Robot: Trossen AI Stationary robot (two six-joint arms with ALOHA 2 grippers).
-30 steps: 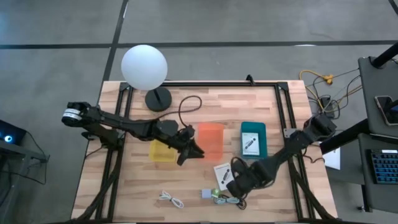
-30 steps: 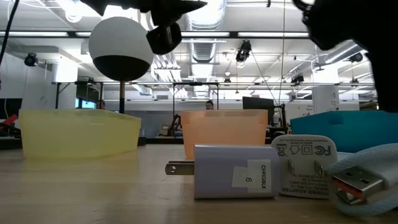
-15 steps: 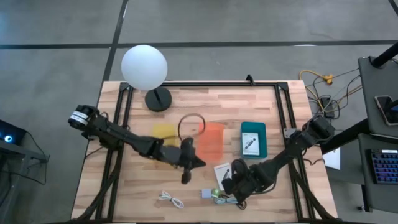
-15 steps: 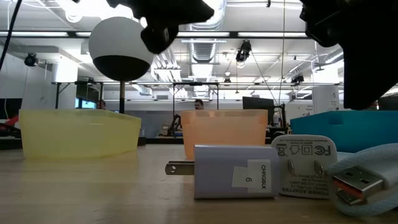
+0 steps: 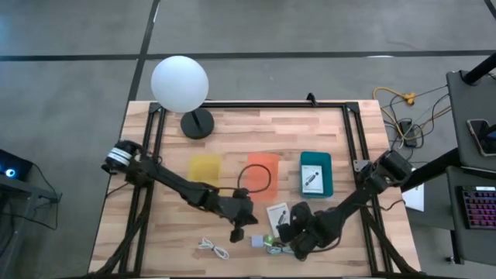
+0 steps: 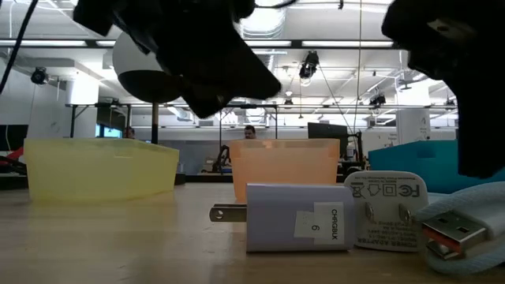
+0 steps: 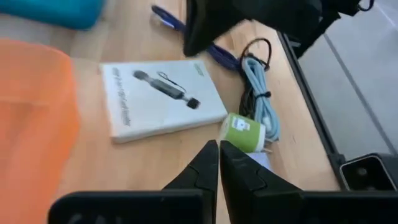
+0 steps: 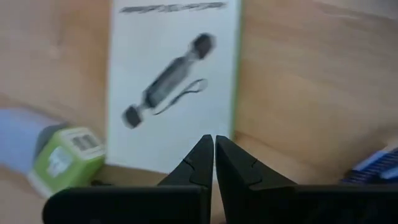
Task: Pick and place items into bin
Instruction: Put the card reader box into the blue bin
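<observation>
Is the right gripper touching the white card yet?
Cannot tell. The right wrist view shows the right gripper, shut, over the white card's near edge, but neither contact nor gap is plain; in the high view the arm hides it.

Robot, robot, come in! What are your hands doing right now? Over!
Left gripper shut, empty, above the table near the white card. Right gripper shut, empty, beside that card. Green cube and grey charger still out. Nothing blocking.

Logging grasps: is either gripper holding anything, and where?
Nothing is held: left gripper and right gripper are both shut empty near the white card.
</observation>
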